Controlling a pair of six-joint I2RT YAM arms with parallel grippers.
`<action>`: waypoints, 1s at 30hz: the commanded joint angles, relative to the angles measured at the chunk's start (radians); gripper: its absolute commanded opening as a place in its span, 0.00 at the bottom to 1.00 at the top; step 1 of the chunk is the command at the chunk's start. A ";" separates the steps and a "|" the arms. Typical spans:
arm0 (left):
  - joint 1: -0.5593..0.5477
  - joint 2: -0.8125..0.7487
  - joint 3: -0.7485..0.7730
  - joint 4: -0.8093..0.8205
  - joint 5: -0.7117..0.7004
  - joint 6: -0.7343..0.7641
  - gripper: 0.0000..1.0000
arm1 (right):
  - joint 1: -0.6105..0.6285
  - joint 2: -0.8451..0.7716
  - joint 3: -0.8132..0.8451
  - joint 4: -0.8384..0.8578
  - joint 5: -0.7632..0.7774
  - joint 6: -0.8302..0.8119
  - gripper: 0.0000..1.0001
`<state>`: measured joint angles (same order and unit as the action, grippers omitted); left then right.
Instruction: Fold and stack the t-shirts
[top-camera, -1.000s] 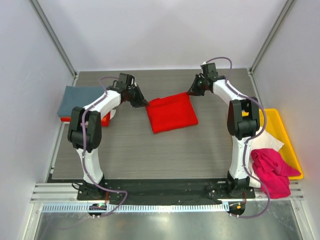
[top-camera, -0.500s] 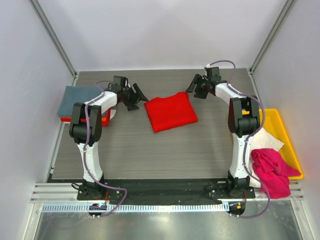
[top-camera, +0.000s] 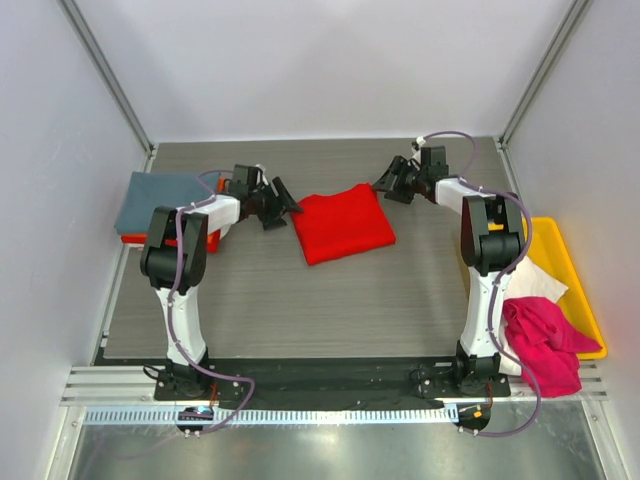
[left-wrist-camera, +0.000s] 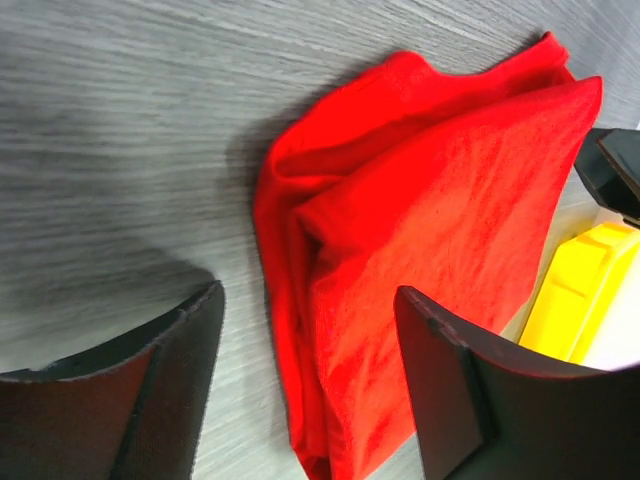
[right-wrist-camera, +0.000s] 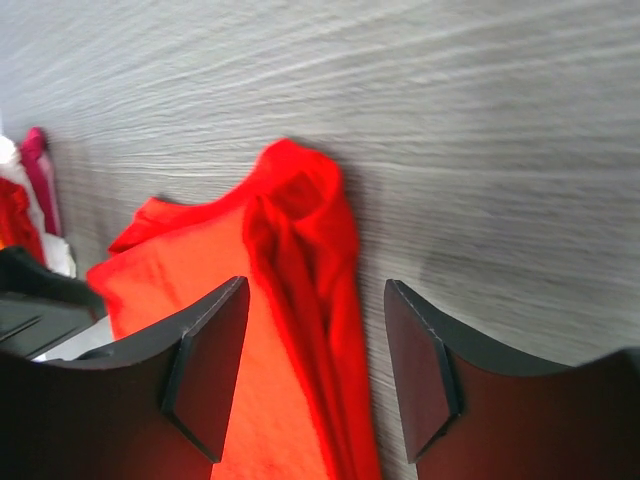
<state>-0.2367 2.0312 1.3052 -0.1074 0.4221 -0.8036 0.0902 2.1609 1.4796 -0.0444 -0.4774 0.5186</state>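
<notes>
Both empty and spread, left pincer (top-camera: 284, 206) and right pincer (top-camera: 388, 188) flanking red t-shirt (top-camera: 342, 222).

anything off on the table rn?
The magenta shirt is crumpled and spills over the near rim of the yellow tray. The folded red shirt lies skewed to the table edges, its sides bunched. No damage visible.

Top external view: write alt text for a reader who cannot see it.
A folded red t-shirt lies mid-table, the open left gripper and open right gripper flanking it. A grey-blue shirt lies far left; a pink shirt and yellow tray sit right.
</notes>
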 joint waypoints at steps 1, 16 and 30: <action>-0.001 0.021 0.012 0.074 0.023 0.006 0.69 | 0.005 0.014 0.005 0.087 -0.055 0.015 0.61; -0.003 0.047 0.048 0.054 0.018 0.007 0.64 | 0.005 0.040 0.015 0.110 -0.099 0.021 0.61; -0.001 0.149 0.156 0.011 -0.006 0.014 0.50 | 0.008 0.099 0.022 0.167 -0.128 0.086 0.54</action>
<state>-0.2371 2.1387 1.4109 -0.0700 0.4377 -0.8070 0.0906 2.2395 1.4796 0.0921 -0.6006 0.5793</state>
